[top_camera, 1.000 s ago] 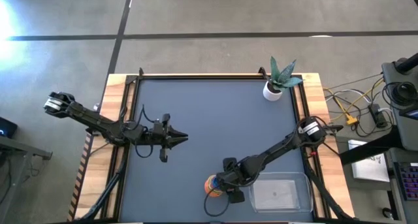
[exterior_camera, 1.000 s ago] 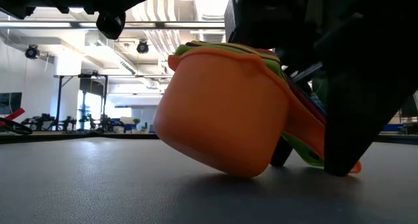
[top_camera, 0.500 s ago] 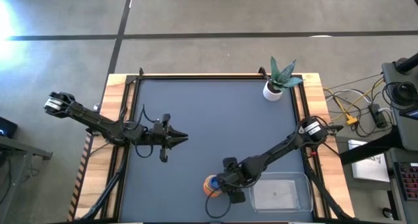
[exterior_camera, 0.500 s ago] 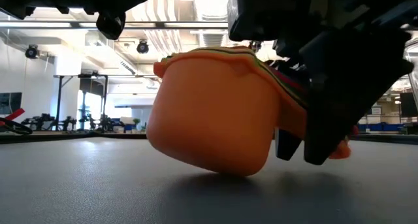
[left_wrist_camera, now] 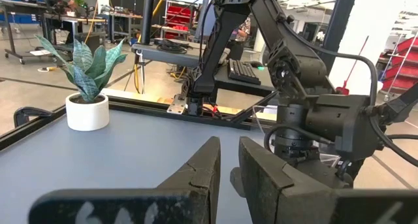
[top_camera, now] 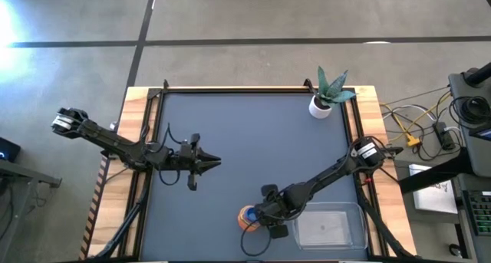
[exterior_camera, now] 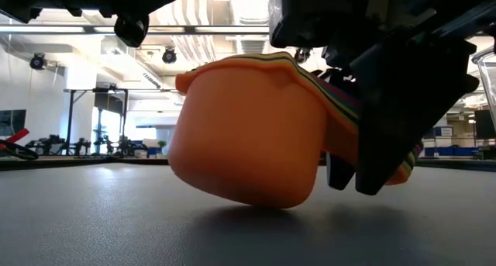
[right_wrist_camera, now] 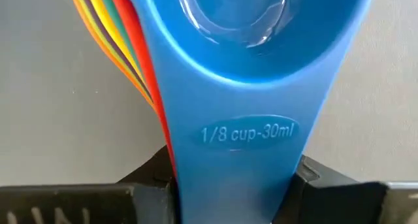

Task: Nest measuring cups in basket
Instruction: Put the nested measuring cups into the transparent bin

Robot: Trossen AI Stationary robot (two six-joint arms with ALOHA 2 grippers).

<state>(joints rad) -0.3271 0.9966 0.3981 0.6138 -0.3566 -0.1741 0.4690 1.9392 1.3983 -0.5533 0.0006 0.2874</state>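
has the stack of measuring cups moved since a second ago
Yes. In the low view the stack of measuring cups has shifted left against the room behind and sits more level, its handles now clamped in the right gripper.

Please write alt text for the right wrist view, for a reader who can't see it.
The right gripper grips the fanned handles of the nested measuring cups, jaws closed on either side. The blue cup on top reads "1/8 cup-30ml"; red, teal, yellow and orange handles fan out beside it over the grey table.

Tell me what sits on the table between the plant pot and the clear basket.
Nothing rests there: in the high view only bare mat separates the plant pot from the basket, though the right arm stretches above that stretch.
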